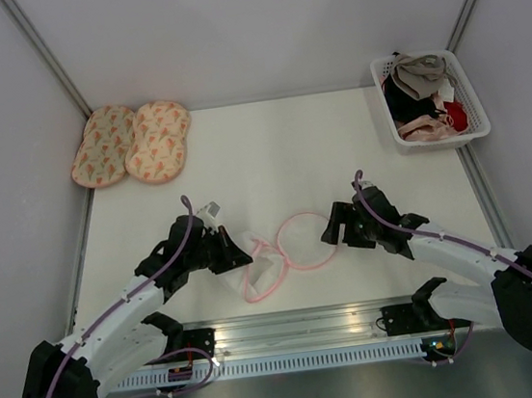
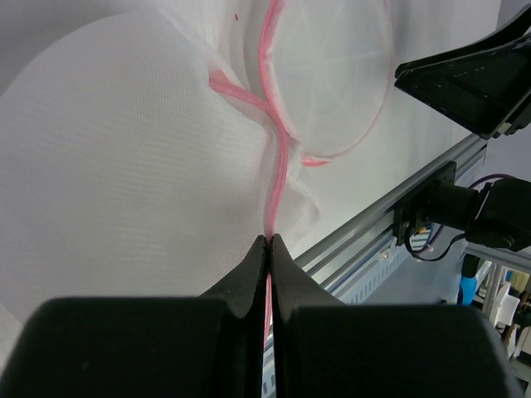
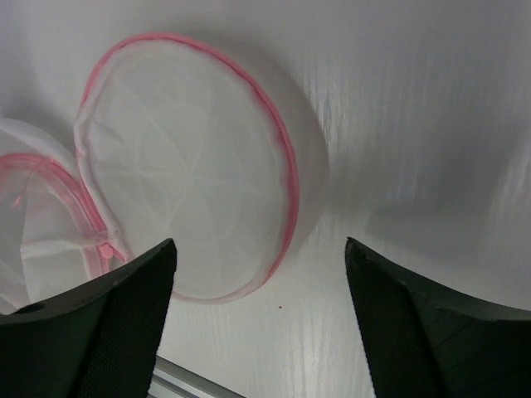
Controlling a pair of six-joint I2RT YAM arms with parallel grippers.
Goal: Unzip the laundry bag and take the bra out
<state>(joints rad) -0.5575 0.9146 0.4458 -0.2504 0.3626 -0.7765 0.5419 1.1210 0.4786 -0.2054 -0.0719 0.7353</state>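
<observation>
Left gripper (image 2: 270,245): fingers pressed fully together on the pink trim (image 2: 278,157) of the laundry bag (image 1: 275,259). Only the thin tape is caught, no mesh that you can see.

Right gripper (image 3: 259,249): fingers spread wide and holding nothing. It hangs just beside the bag's round ribbed panel (image 3: 187,178).

The bag lies unzipped and splayed on the table (image 1: 270,150) between the two grippers, close to the aluminium rail (image 1: 291,327). Through the mesh it looks hollow, with no garment inside.

Bra (image 1: 418,74): a greyish-beige piece sits on top of the pile in the white basket (image 1: 472,96) at the far right corner, well apart from the bag. You'd judge the removal done, but confirm that piece is the right one.

Risks from here:
- The bag is light and limp. If you retract the left arm while pinched, the whole pouch will drag toward the rail and could go off the near edge.
- The grip is on narrow tape, so a sideways tug may let it slip or twist.
- If you lower the right fingers as they stand, one would land on the panel and crumple or snag the mesh.
- Opening the left fingers low over the fabric may leave the trim hooked on a pad, so lift clear slowly.
</observation>
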